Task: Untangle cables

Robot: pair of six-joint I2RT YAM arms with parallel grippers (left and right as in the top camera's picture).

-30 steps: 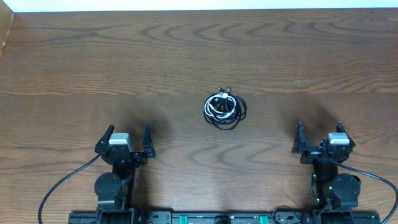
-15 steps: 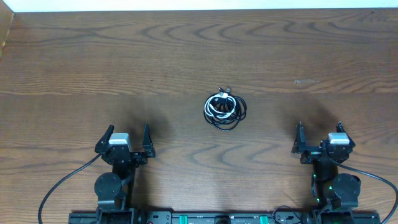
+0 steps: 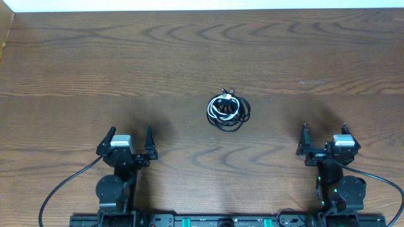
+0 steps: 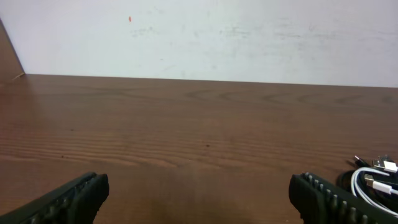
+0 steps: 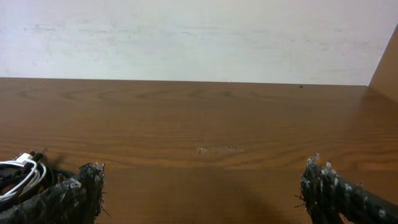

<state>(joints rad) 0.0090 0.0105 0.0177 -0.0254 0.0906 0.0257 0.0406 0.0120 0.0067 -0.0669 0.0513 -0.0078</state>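
The cables (image 3: 228, 111) lie flat in one small, tight tangle, ahead of both claws and between them, well apart from each. The tangle is forward-right of the left claw (image 3: 130, 133) and forward-left of the right claw (image 3: 325, 131). The white cable (image 3: 217, 110) loops on the side nearer the left claw. The black cables (image 3: 246, 112) coil around it, and small plug ends (image 3: 228, 93) poke out at the far edge.
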